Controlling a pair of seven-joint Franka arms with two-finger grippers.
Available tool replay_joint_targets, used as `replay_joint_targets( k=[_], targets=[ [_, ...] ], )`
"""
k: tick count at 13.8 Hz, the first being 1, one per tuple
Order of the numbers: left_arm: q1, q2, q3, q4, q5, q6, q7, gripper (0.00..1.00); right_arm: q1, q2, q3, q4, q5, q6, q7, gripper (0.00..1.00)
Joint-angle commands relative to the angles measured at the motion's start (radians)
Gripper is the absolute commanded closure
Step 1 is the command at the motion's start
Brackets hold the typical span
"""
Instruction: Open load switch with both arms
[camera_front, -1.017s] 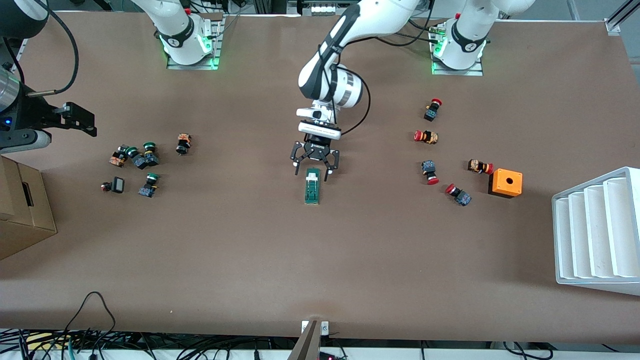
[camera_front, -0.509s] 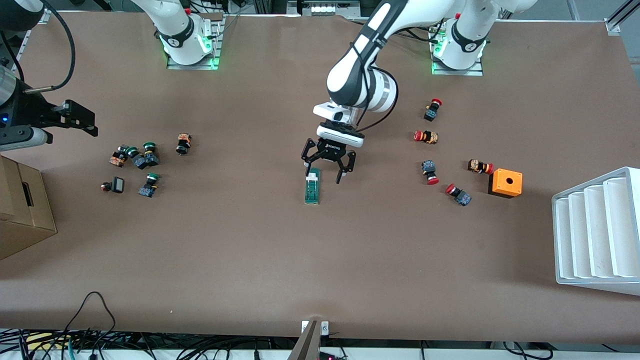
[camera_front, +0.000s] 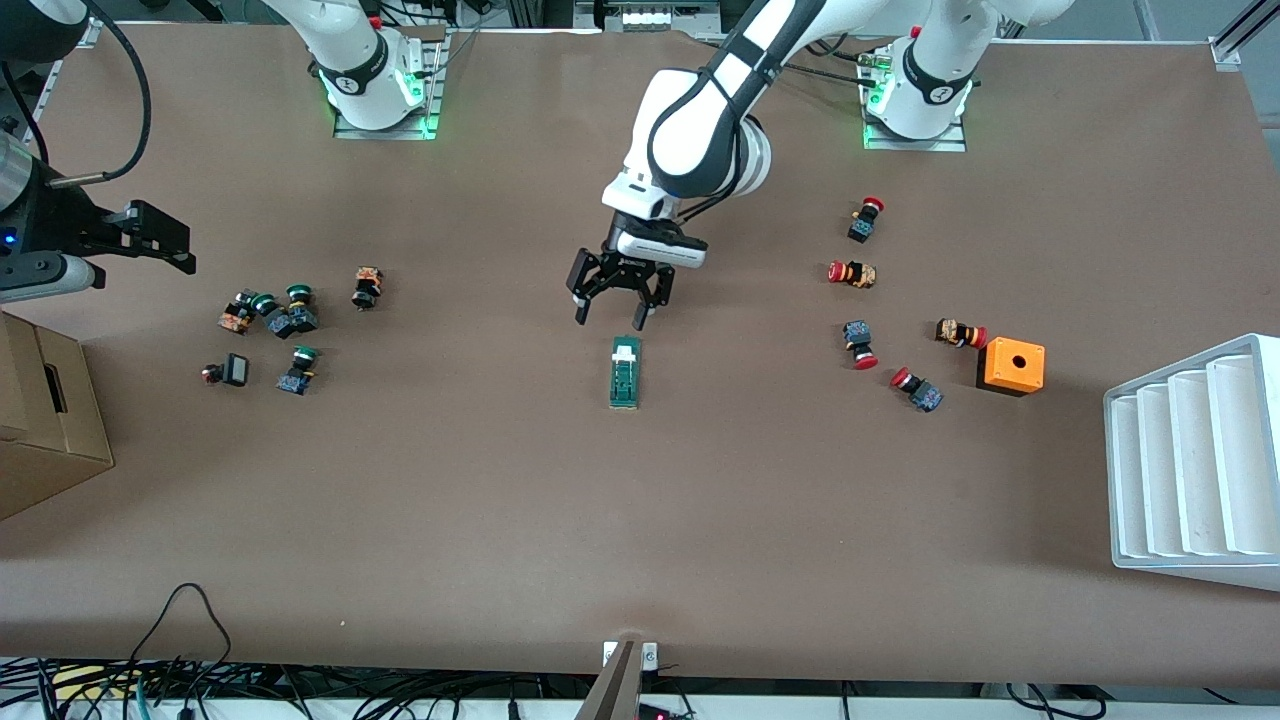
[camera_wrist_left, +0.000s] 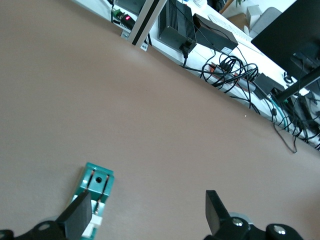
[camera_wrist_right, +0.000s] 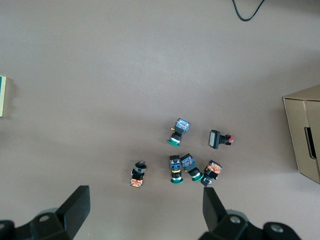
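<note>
The left gripper (camera_front: 610, 312) hangs with its black fingers spread wide and empty, well above the table off the white end of the load switch (camera_front: 625, 372). That switch, a narrow dark-green block with a pale lengthwise strip, lies flat mid-table, its white end toward the robots' bases; in the left wrist view it (camera_wrist_left: 93, 200) shows teal beside one fingertip (camera_wrist_left: 77, 218), not between the two. The right gripper (camera_front: 160, 238), likewise spread and empty, waits high over the right arm's end of the table, above a cluster of green-capped push buttons (camera_front: 285, 318). To do the step well, the left gripper would likely need to centre over the narrow block and straddle its long sides squarely before closing, since hard smooth plastic may skid on the matte brown table (camera_front: 640, 520). Red-capped push buttons (camera_front: 860, 345) and a glossy orange box (camera_front: 1010, 366) sit toward the left arm's end.
</note>
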Motion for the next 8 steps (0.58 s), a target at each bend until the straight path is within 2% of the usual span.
replay_joint_targets(
  k=[1, 5, 8],
  targets=[
    [0.006, -0.021, 0.005, -0.006, -0.042, 0.042, -0.027, 0.0, -0.007, 0.007, 0.007, 0.02, 0.015, 0.0, -0.016, 0.0],
    [0.06, -0.021, 0.003, 0.0, -0.065, 0.045, 0.331, 0.0, -0.009, 0.007, 0.005, 0.021, 0.014, 0.0, -0.016, 0.0],
    [0.069, -0.021, 0.003, 0.0, -0.241, 0.042, 0.492, 0.0, -0.007, 0.007, 0.005, 0.024, 0.014, 0.001, -0.014, 0.0]
  ],
)
